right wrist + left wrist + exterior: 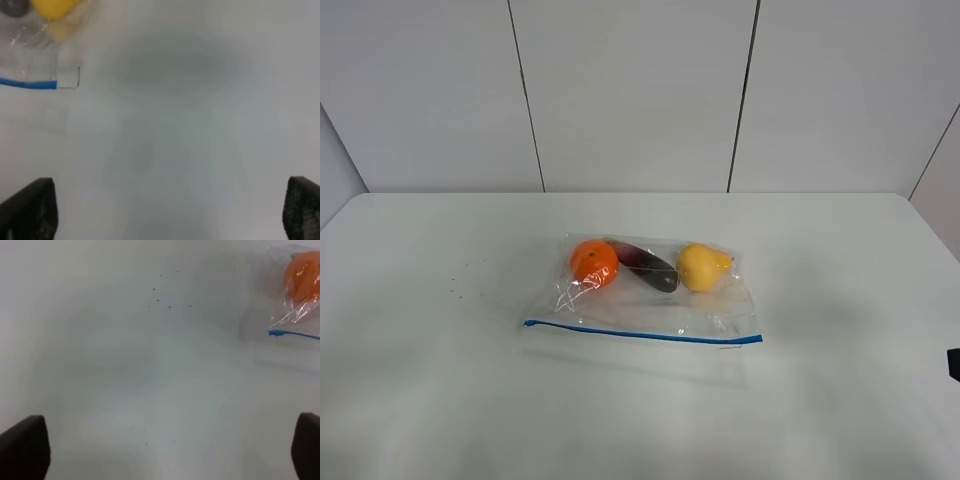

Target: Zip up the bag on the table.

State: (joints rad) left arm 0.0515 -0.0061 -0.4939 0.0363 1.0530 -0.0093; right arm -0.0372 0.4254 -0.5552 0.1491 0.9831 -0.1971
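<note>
Bag (645,295) lies flat mid-table (440,400), blue zipper strip (642,333) along its near edge; orange fruit (593,263), dark purple fruit (645,265) and yellow fruit (703,267) inside. Left gripper (165,450): jaws spread wide, nothing held, bag's orange end well ahead and off to one side. Right gripper (170,210): likewise wide open, empty; the bag's yellow-fruit end ahead, apart. Whether the zip is sealed, probably not discernible.

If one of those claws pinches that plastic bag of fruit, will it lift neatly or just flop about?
Probably flop: the bag is thin, crinkled film. The orange fruit and yellow fruit look round, so they may roll and drag it. The glossy film may slip.
</note>
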